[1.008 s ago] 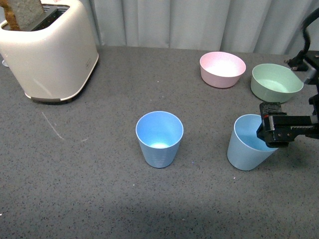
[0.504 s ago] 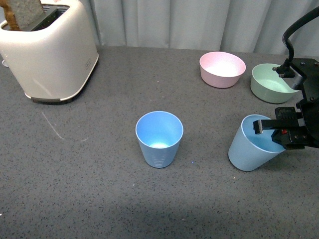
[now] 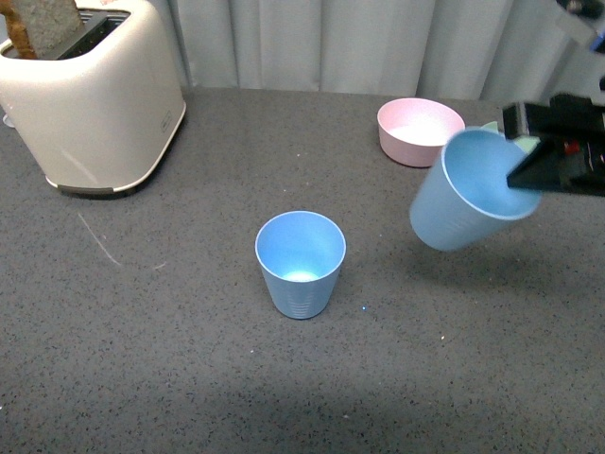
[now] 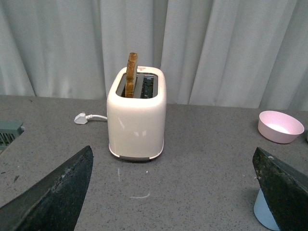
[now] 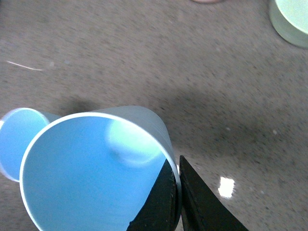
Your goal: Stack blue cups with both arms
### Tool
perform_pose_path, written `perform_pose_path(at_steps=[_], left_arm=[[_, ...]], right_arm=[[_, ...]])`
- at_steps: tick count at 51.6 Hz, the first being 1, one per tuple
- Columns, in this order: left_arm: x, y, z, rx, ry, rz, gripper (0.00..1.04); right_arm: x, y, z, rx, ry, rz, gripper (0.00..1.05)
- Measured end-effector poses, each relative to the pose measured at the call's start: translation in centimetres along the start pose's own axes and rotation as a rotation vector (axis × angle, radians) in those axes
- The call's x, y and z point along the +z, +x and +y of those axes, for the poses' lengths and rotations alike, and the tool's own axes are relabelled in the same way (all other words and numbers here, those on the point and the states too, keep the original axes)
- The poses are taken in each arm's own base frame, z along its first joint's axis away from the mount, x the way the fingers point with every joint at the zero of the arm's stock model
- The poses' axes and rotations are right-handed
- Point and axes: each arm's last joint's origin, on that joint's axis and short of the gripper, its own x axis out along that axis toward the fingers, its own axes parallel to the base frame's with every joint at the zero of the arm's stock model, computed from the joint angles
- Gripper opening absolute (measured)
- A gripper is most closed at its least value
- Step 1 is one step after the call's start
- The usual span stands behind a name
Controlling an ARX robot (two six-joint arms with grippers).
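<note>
A: What is taking up the most room?
B: The grey table (image 3: 189,378) is stretching under everything, and a cream toaster (image 3: 90,95) is sitting on it with a slice of toast (image 3: 43,24) sticking up out of one slot.

A: And the arms?
B: The right gripper (image 3: 522,151) is hanging well to the right of the toaster. Its jaws are pinching the wall of the held blue cup (image 3: 454,213) — one finger inside the rim, one outside. That cup is hanging in the air, tilting with its mouth toward the gripper and throwing a shadow on the table. The left gripper (image 4: 172,159) is showing only in its own wrist view, facing the toaster with its jaws standing wide apart around nothing.

A: Where is the other cup sitting?
B: The standing blue cup (image 3: 301,265) is resting upright on the table, right of the toaster and nearer the robot, well apart from both the toaster and the held cup.

A: Anything smaller?
B: A pink bowl (image 3: 416,132) is sitting far right of the toaster, and a green bowl (image 5: 291,21) is lying just beyond it — farther again from the toaster. A white plug (image 4: 80,118) is lying just beside the toaster, on the side away from the bowls.
</note>
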Motion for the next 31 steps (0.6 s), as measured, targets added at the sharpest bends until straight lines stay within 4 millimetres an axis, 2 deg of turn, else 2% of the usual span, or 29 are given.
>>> perform_pose_path(at_steps=[5,13,31], left_arm=[[0.0,0.0,0.0,0.0,0.0,0.0,0.98],[0.0,0.0,0.0,0.0,0.0,0.0,0.98],[0.0,0.0,0.0,0.0,0.0,0.0,0.98]], right_arm=[[1.0,-0.4,2.5,0.082,-0.042,-0.019,0.01],[1.2,-0.1,6.5,0.162,-0.112,-0.004,0.01],[0.2,1.6,8.4,0.16,-0.135,0.061,0.01]])
